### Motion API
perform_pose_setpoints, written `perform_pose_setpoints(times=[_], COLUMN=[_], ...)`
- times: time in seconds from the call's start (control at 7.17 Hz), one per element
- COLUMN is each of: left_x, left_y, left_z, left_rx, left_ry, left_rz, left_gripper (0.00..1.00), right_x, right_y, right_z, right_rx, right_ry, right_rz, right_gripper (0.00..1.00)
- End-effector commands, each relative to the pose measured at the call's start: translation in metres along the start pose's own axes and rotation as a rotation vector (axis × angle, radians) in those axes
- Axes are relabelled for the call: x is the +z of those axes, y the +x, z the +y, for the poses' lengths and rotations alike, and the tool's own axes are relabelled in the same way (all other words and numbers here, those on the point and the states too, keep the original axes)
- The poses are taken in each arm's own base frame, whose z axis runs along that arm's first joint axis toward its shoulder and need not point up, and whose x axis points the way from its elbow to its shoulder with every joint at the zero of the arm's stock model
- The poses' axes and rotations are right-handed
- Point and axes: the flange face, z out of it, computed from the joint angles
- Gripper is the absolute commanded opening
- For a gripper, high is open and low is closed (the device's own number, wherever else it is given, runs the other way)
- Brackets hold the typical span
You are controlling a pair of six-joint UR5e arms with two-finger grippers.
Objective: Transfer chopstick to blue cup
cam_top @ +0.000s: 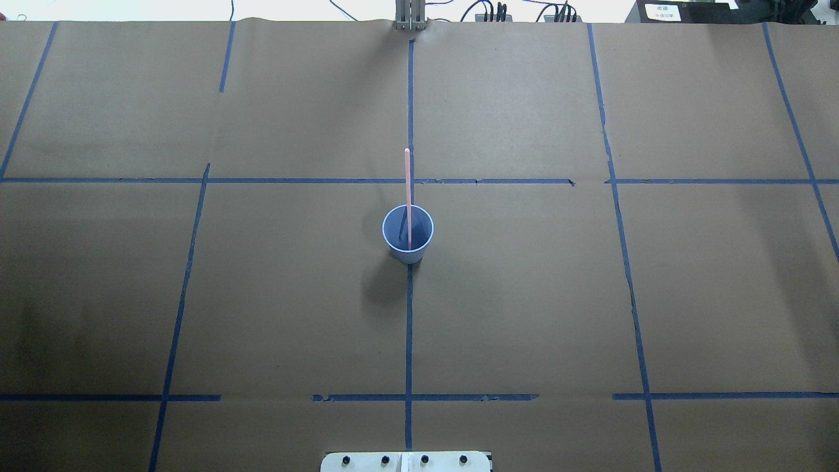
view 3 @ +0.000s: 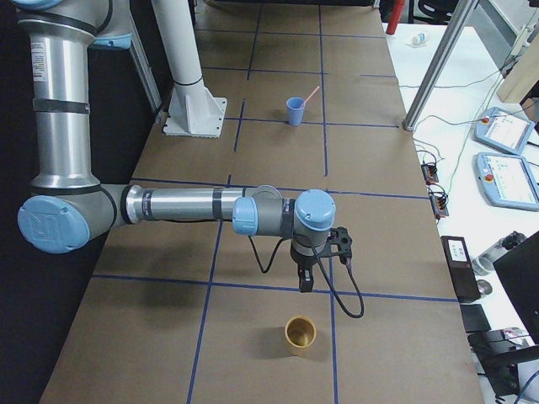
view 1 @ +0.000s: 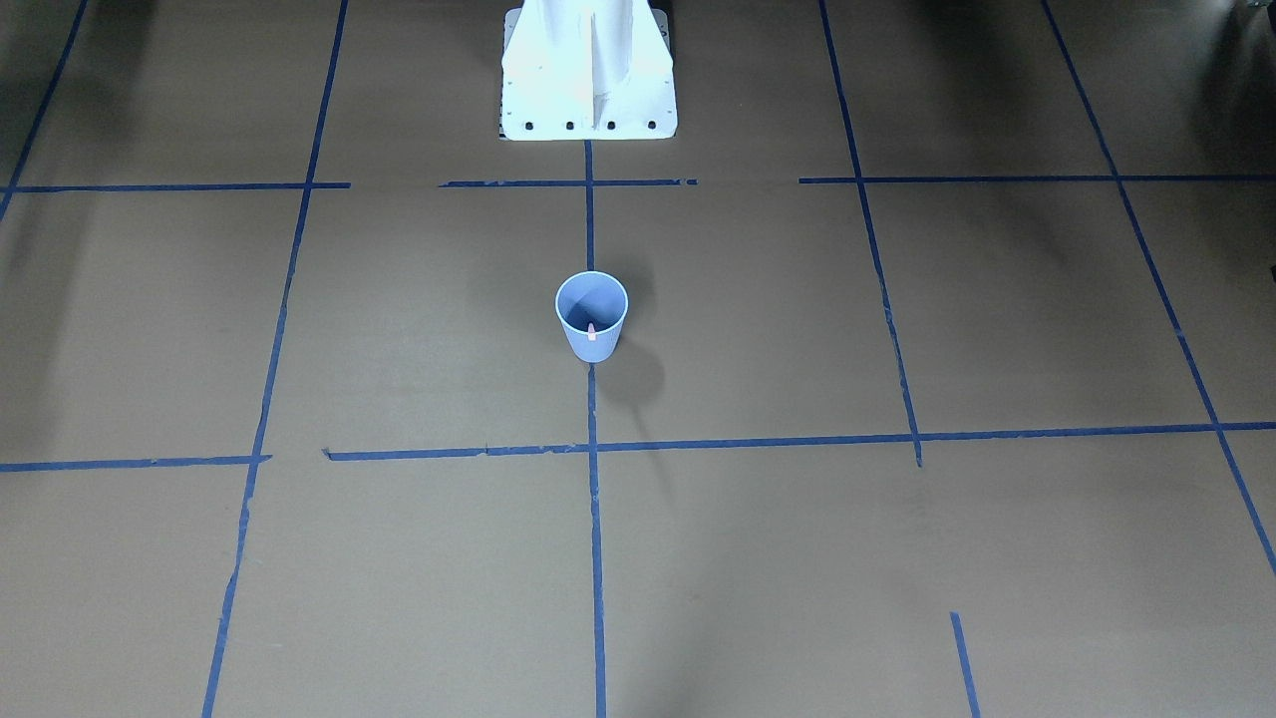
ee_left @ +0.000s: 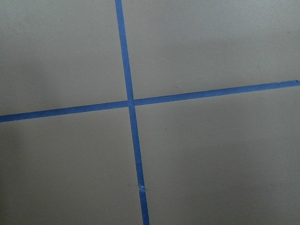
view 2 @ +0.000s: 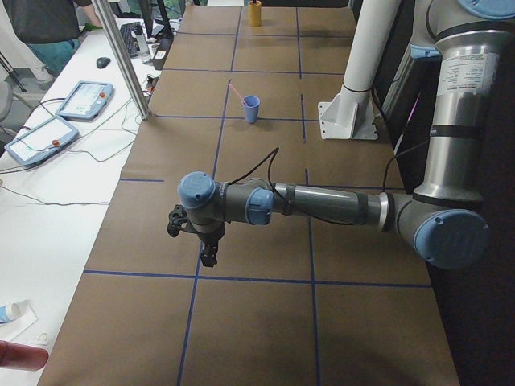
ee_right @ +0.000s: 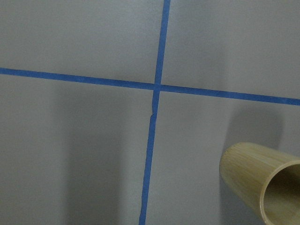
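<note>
One broad surface (cam_top: 524,295) fills the scene, covered in brown paper and ruled into large squares by blue tape (cam_top: 409,328). At its near edge sits the robot's white base plate (cam_top: 406,461), and cables (cam_top: 498,12) trail off beyond the far edge. On the operators' side runs a white bench (view 2: 48,209) with two pendants (view 2: 84,99) lying on it. One person (view 2: 48,24) stands at the far end of that bench.

Counted up, there is one blue cup (cam_top: 409,255), one chopstick (cam_top: 408,190) and one bamboo cup (view 3: 300,334). The blue cup stands upright on the centre tape line, straight out from the base. The pink chopstick stands inside it, its lower end in the cup and its upper end leaning out over the rim, away from the robot. The bamboo cup stands upright at the surface's right end, well apart from the blue one.

Two hands hang over the surface, one toward each end, both pointing down and both far from the blue cup. The left hand (view 2: 208,257) hovers above a tape crossing. The right hand (view 3: 305,284) hovers above another crossing, just short of the bamboo cup. Whether their fingers are spread or pressed together cannot be told from these side views.
</note>
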Motion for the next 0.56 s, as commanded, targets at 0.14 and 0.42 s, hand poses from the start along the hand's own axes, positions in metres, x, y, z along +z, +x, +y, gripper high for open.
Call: perform_pose_setpoints(times=[0.14, 0.42], left_x=[0.004, 0.002], left_y=[-0.005, -0.028], left_z=[0.003, 0.017], left_rx=[-0.016, -0.025], left_ry=[-0.015, -0.012], left_rz=[-0.006, -0.005], left_gripper=[1.00, 1.00], right_x=[0.011, 0.009], right_y=[0.029, 0.030], right_z=[0.010, 0.010], right_rx=[0.072, 0.074], right_ry=[-0.005, 0.000], right_rz=[-0.066, -0.067], right_gripper=[1.00, 1.00])
